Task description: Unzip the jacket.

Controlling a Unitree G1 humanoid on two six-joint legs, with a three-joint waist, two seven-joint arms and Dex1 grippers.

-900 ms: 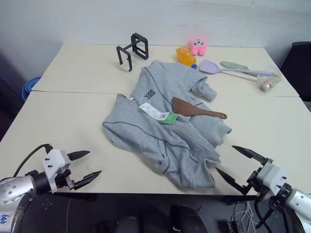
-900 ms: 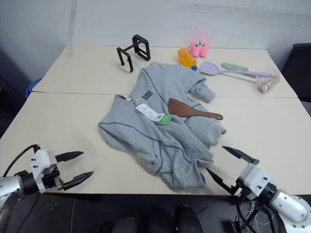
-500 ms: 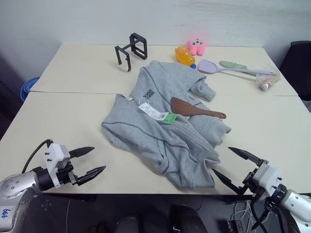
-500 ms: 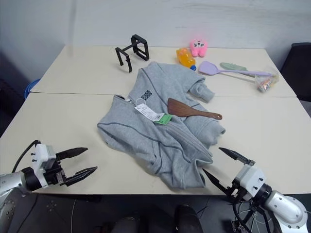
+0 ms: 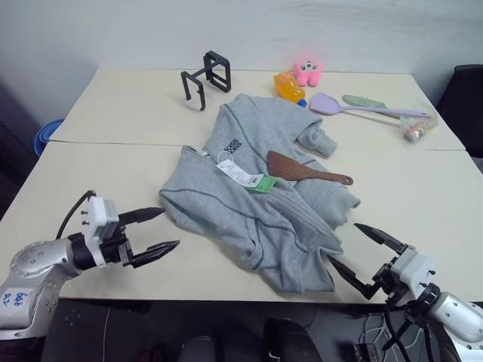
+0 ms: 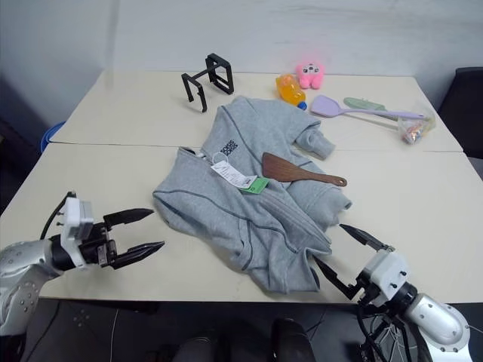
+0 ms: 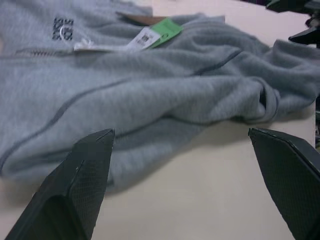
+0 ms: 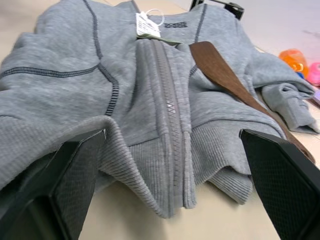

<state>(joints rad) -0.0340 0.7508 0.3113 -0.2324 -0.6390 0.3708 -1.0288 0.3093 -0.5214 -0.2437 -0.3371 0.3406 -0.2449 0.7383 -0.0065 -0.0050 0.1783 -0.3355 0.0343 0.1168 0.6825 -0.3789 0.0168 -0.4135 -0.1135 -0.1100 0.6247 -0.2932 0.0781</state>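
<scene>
One jacket, soft, limp fleece judged light and prone to bunching, is spread crumpled mid-surface, zip shut; the pull near the collar is judged the place to pinch, fabric beside it pinned. One wooden spatula lies on it. Two end effectors, left and right, are held spread and empty, only the right near its hem.

Silver-grey forearms, white wrist blocks, black cable loop, each gripper with two pointed black fingers.
</scene>
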